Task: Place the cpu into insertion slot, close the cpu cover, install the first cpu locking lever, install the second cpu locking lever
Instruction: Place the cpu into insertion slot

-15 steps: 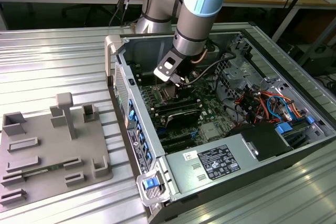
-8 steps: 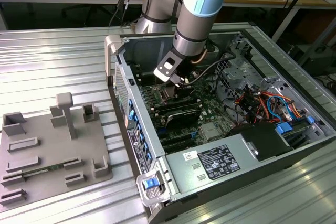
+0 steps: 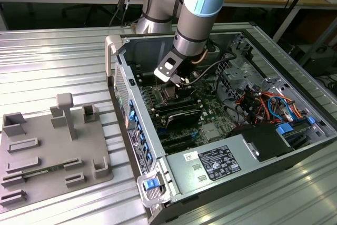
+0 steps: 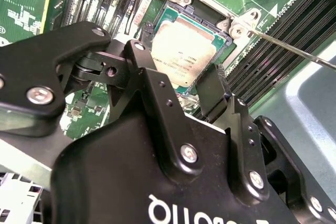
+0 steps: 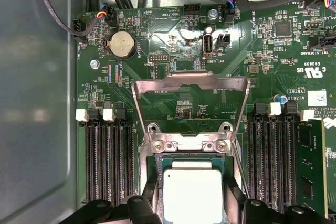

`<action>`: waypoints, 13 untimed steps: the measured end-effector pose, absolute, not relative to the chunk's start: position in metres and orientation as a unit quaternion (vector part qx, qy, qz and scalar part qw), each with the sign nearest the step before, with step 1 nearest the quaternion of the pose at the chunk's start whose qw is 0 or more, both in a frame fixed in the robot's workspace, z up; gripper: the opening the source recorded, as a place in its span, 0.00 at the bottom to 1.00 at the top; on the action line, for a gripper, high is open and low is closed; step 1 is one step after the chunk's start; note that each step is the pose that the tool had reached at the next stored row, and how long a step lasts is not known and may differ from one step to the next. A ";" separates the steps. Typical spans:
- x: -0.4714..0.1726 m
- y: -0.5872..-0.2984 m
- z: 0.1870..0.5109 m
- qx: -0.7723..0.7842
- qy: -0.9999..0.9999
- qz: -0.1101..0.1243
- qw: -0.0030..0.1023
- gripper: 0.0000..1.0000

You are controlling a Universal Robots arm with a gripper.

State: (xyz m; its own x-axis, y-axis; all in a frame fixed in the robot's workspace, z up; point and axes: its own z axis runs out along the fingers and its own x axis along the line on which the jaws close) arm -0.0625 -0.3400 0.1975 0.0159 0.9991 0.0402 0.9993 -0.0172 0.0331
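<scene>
on the exterior view's left, a grey fixture tray [image 3: 52, 151] carries upright pegs and shallow slots. just beside it stands the open computer case [image 3: 139, 146], holding the green motherboard [image 3: 210, 127], bundled cables [image 3: 263, 104] and a labelled power supply [image 3: 210, 164]. the arm reaches down into the case, with its gripper [image 3: 179, 82] low over the socket [image 4: 173, 11]. in both wrist views the cpu [image 5: 192, 195] [image 4: 184, 51] lies flat in that socket, silver side up. the gripper [image 5: 191, 203] [image 4: 178, 72] stands parted, one finger at each side of the chip, gripping it by its edges. the cpu cover [image 5: 189, 82] is swung back, off the socket.
</scene>
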 end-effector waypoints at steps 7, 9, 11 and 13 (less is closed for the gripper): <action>-0.061 -0.338 0.196 -0.713 -0.701 -0.026 0.002 0.59; -0.061 -0.338 0.196 -0.713 -0.701 -0.026 0.002 0.59; -0.061 -0.338 0.196 -0.713 -0.701 -0.026 0.002 0.59; -0.061 -0.338 0.196 -0.713 -0.700 -0.026 0.002 0.59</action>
State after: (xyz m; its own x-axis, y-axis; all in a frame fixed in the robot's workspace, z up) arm -0.0608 -0.3383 0.1955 0.0175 0.9990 0.0404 0.9993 -0.0189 0.0331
